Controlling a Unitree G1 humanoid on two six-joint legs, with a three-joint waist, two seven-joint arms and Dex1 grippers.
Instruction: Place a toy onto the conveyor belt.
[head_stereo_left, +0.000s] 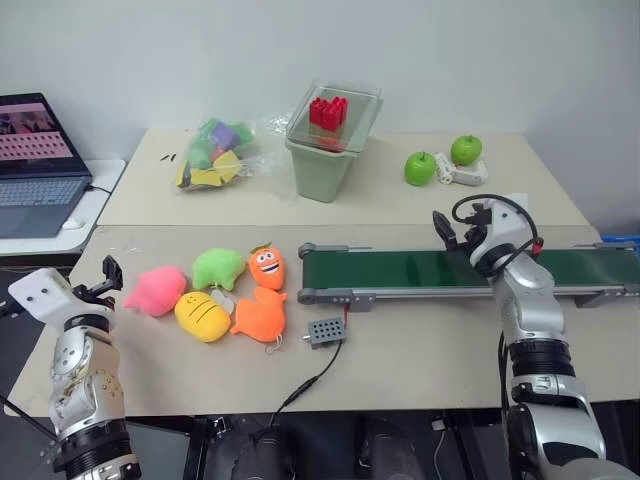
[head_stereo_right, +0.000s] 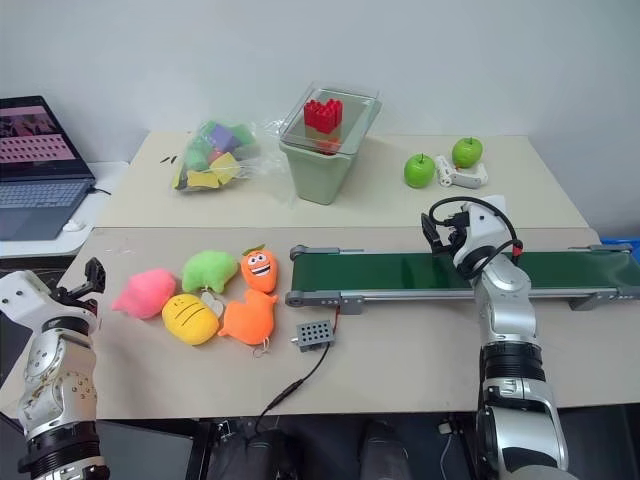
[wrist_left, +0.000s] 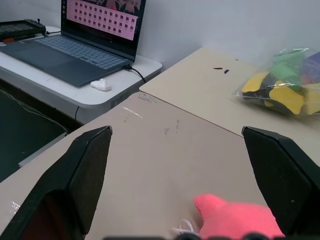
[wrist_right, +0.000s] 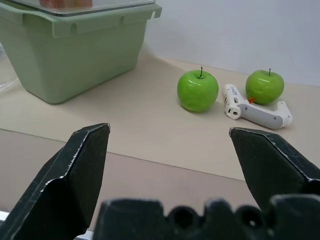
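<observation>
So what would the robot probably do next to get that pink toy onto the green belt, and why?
Probably tilt the left gripper down and lower it to the right until the pink toy sits between its fingers, then close. That gripper is open and empty just beside the toy, which still lies on the table with the other plush toys. The conveyor belt has nothing on it, and the right gripper hovers open above it.

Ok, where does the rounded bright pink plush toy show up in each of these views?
Left eye view: the rounded bright pink plush toy lies at the left end of the plush cluster.
Right eye view: same spot, beside the yellow plush with a face.
Left wrist view: low between the left pincer fingers.
Right wrist view: not in it.
Shared landmark: the bag of coloured foam pieces.
</observation>
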